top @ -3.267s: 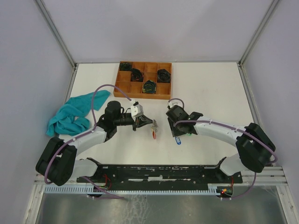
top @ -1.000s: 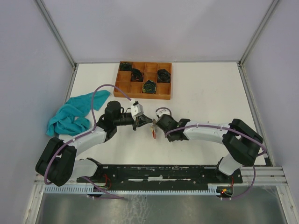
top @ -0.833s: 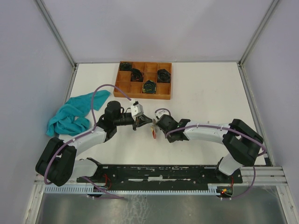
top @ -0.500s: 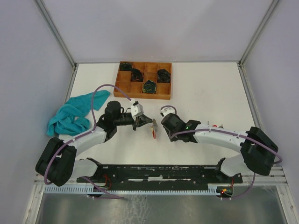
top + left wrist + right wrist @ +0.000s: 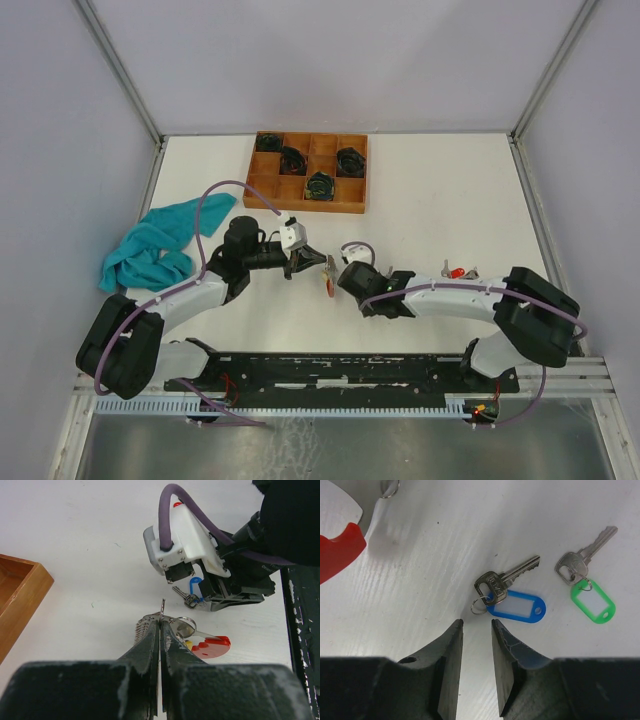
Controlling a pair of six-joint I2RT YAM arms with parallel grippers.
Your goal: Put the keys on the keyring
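My left gripper is shut on the metal keyring, held well above the table. A red tag and a small yellow piece hang beside the ring. My right gripper points down at the table with its jaws open and nothing between them. Just past its fingertips lies a key with a blue tag. A key with a green tag lies to the right of it. In the top view both keys are hidden under the right arm.
A wooden compartment tray with black coiled bundles stands at the back. A teal cloth lies at the left. A small red-and-silver item rests on the table beside the right forearm.
My right gripper has closed slightly and moved a little toward the near edge. The left gripper has stayed still, shut on the ring.
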